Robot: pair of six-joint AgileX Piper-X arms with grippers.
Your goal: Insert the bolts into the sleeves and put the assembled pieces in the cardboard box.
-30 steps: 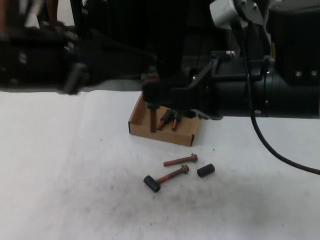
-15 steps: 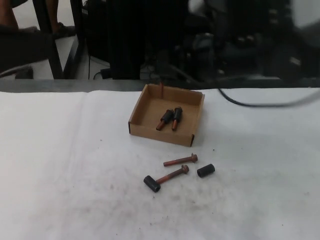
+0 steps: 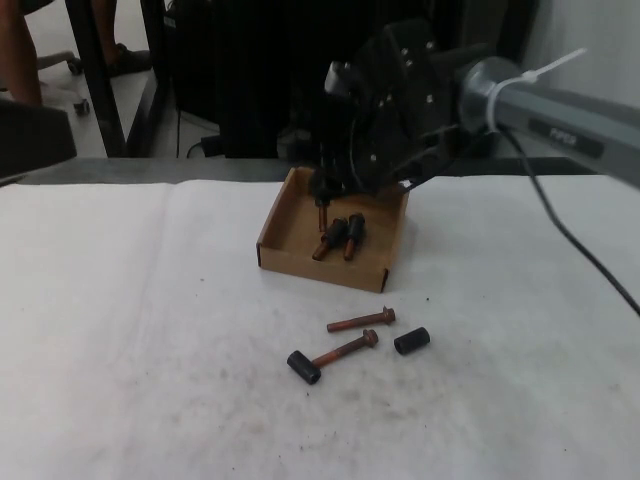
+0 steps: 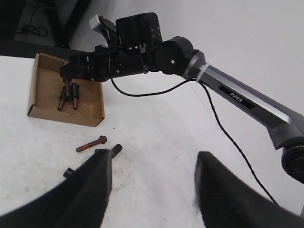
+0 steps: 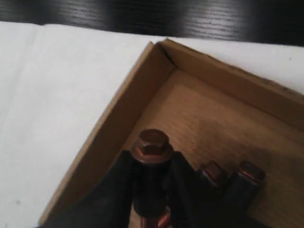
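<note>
- Our right gripper (image 3: 322, 192) hangs over the cardboard box (image 3: 322, 268), near its far wall.
- Its fingers are pressed onto an assembled piece (image 5: 151, 145), a coppery bolt seated in a dark tube. The piece is held upright with the hex head on top.
- We cannot tell whether the piece's lower end touches the box floor.
- A pair of finished pieces (image 3: 352, 232) lies side by side on the box floor, just beside the held one.
- On the white bench (image 3: 150, 350) in front of the box lies a loose bolt (image 3: 362, 320).
- Near it, a second bolt (image 3: 345, 349) has its tip at the mouth of a black sleeve (image 3: 304, 367). We cannot tell if the tip is inside.
- A lone sleeve (image 3: 411, 341) sits just beside the two bolt heads.
- Our left gripper (image 4: 152, 187) hovers above the bench, well apart from the box. Its fingers are spread wide with nothing between them.
</note>
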